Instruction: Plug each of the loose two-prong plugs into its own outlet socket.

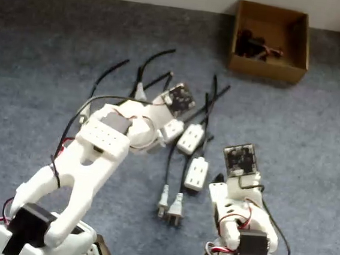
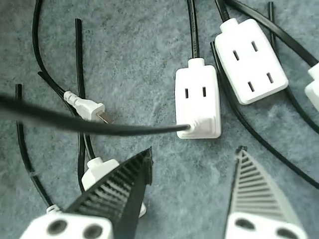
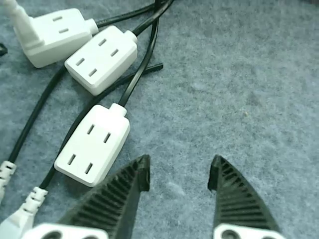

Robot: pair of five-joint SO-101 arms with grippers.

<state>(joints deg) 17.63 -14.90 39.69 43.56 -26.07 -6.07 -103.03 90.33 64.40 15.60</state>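
Three white outlet blocks lie in a row on the grey carpet: the first outlet [image 1: 173, 129] [image 2: 198, 99], the second outlet [image 1: 190, 138] [image 2: 249, 59] and the third outlet [image 1: 195, 173] [image 3: 92, 144]. A white plug [image 2: 189, 128] on a black cord sits in the end of the first outlet. My left gripper [image 2: 194, 151] hovers open just short of that outlet. A loose plug [image 2: 89, 108] lies beside it, and another outlet [image 2: 99, 172] is half hidden behind the black finger [image 2: 124, 184]. My right gripper [image 3: 180, 160] is open over bare carpet beside the third outlet. Two loose plugs [image 1: 163, 198] [image 1: 176, 211] lie near the front.
A cardboard box [image 1: 296, 70] with small parts stands at the back right. Black cords [image 1: 158, 57] trail across the carpet behind the outlets. Open carpet [image 1: 312, 147] lies to the right of the right arm.
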